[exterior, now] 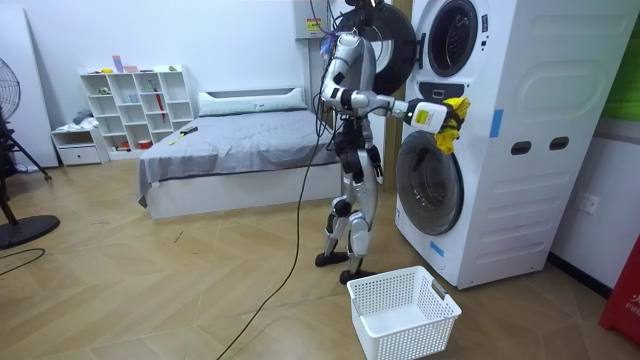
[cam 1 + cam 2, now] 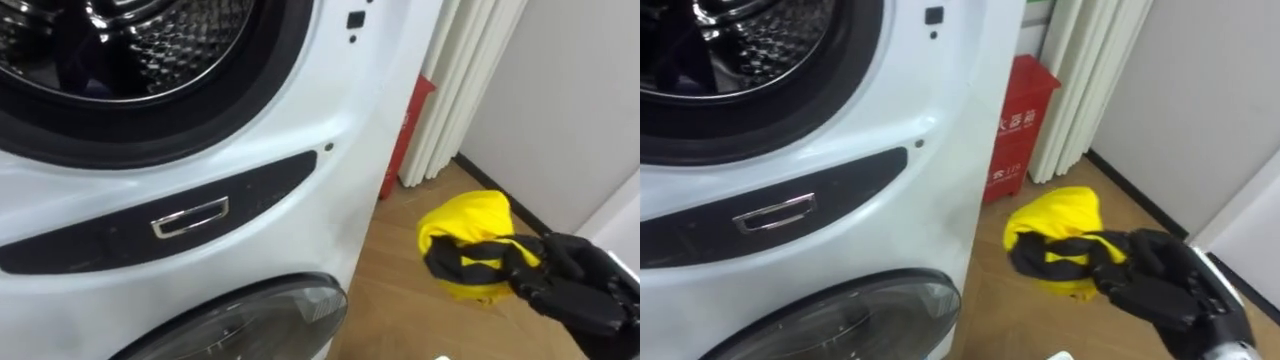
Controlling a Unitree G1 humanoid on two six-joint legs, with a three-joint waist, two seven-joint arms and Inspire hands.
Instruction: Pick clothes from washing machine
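1 hand has the goods: the robot's right hand (image 2: 572, 288) comes in from the lower right with its dark fingers curled tight round a bunched-up yellow and black garment (image 2: 468, 232). Most of the cloth bulges out past the fingers on the side toward the machine, with a black strip wrapped across the yellow. So the garment is out of the drum, up in the air in front of the washing machine (image 2: 330, 200), and in the eye views it shows against the wooden floor (image 2: 395, 265).

Just beside it on the machine's white front is a dark curved panel with a chrome handle (image 2: 190, 218). Above that is the open upper drum (image 2: 130, 50), metal holes visible inside and something dark in there, can't tell what. Below the panel is the lower glass door (image 2: 255, 318), shut.

Further out, a red bin (image 2: 1015, 130) sits against the machine's side, next to a white pleated curtain (image 2: 462, 80).

Room view: the robot stands upright facing the stacked machines, arm bent at the elbow, forearm reaching forward. A white laundry basket (image 1: 405, 310) is on the floor near its feet, and a bed (image 1: 230, 140) is behind it.
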